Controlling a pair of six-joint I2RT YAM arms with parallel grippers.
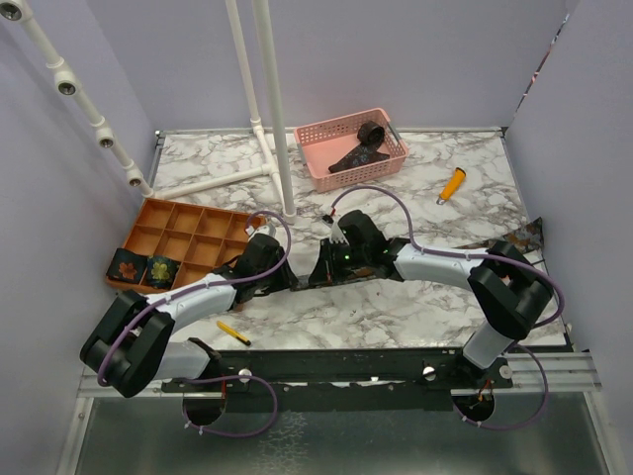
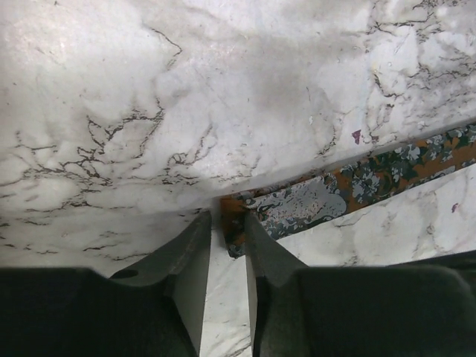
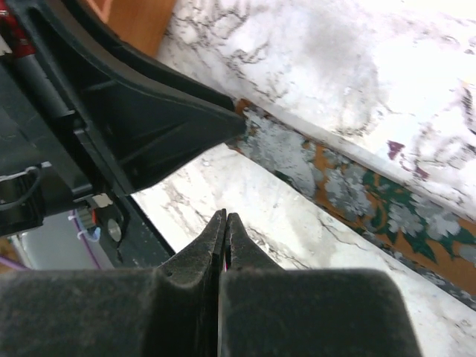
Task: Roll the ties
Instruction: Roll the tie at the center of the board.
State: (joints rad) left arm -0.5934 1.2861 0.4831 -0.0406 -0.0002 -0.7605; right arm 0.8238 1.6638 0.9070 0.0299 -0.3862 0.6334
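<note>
One tie (image 2: 387, 175) lies flat and unrolled across the marble table (image 2: 149, 89), orange-brown with grey flowers and green leaves. Its narrow end rests between the tips of my left gripper (image 2: 228, 219), whose jaws stand a little apart on either side of it. In the right wrist view the same tie (image 3: 357, 193) runs diagonally, with the left finger (image 3: 186, 126) at its end. My right gripper (image 3: 225, 217) is shut on nothing, just beside the strip. Two rolled ties (image 1: 143, 267) sit in the orange tray (image 1: 188, 230). More ties (image 1: 361, 148) lie in the pink basket (image 1: 318, 134).
An orange-handled tool (image 1: 451, 184) lies at the back right. A small yellow stick (image 1: 233, 332) is near the front edge by the left arm. A white pipe frame (image 1: 267, 99) stands at the back centre. Pale lavender walls close in both sides.
</note>
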